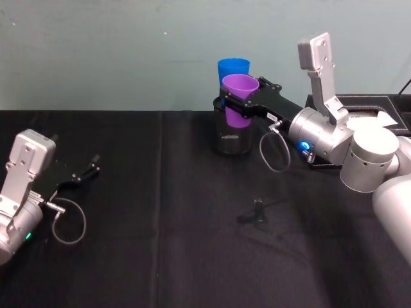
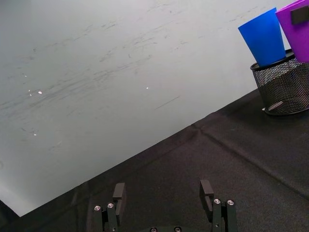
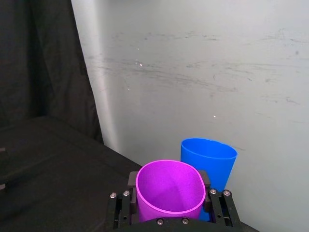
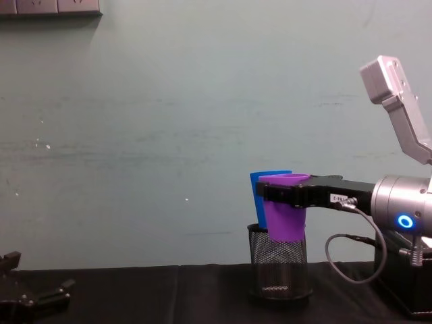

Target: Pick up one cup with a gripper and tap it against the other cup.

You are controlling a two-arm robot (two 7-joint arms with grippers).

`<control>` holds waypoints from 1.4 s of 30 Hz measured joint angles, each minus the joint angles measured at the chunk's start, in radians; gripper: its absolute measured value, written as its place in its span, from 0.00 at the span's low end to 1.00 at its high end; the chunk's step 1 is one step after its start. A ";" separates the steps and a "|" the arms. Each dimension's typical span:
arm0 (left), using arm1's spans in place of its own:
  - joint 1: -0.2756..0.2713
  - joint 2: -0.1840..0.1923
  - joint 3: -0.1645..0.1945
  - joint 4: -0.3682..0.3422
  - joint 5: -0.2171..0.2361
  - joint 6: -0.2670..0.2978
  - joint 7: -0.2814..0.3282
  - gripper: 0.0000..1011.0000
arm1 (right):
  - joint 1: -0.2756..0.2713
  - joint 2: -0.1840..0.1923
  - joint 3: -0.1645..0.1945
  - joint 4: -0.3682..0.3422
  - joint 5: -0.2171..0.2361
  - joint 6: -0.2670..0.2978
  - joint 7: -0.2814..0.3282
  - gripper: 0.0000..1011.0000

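Hiding much of blue cup (image 3: 210, 157), purple cup (image 3: 169, 193) fills right claw (image 4: 282, 193).

Right gripper (image 1: 239, 97) clamped aloft; left gripper (image 1: 90, 167) low, spread.

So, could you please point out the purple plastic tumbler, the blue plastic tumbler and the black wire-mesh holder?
purple plastic tumbler (image 1: 239, 86): head view, inner wall at its mouth.
blue plastic tumbler (image 1: 233, 67): head view, upper outer wall.
black wire-mesh holder (image 1: 232, 142): head view, front mesh wall.
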 joint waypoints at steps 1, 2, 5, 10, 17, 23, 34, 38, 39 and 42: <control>0.000 0.000 0.000 0.000 0.000 0.000 0.000 0.99 | 0.000 0.000 0.000 0.000 0.000 0.000 0.000 0.72; 0.000 0.000 0.000 0.000 0.000 0.000 0.000 0.99 | 0.000 0.000 0.000 0.000 0.000 0.000 0.000 0.72; 0.000 0.000 0.000 0.000 0.000 0.000 0.000 0.99 | 0.000 0.000 0.000 0.000 0.000 0.000 0.000 0.72; 0.000 0.000 0.000 0.000 0.000 0.000 0.000 0.99 | 0.000 0.000 0.000 0.000 0.000 0.000 0.000 0.72; 0.000 0.000 0.000 0.000 0.000 0.000 0.000 0.99 | 0.000 0.000 0.000 0.000 0.000 0.000 0.000 0.72; 0.000 0.000 0.000 0.000 0.000 0.000 0.000 0.99 | 0.000 0.000 0.000 0.000 0.000 0.000 0.000 0.72; 0.000 0.000 0.000 0.000 0.000 0.000 0.000 0.99 | 0.000 0.000 0.000 0.000 0.000 0.000 0.000 0.72; 0.000 0.000 0.000 0.000 0.000 0.000 0.000 0.99 | 0.000 0.000 0.000 0.000 0.000 0.000 0.000 0.72; 0.000 0.000 0.000 0.000 0.000 0.000 0.000 0.99 | 0.000 0.000 0.000 0.000 0.000 0.000 0.000 0.72; 0.000 0.000 0.000 0.000 0.000 0.000 0.000 0.99 | 0.000 0.000 0.000 0.000 0.000 0.000 0.000 0.72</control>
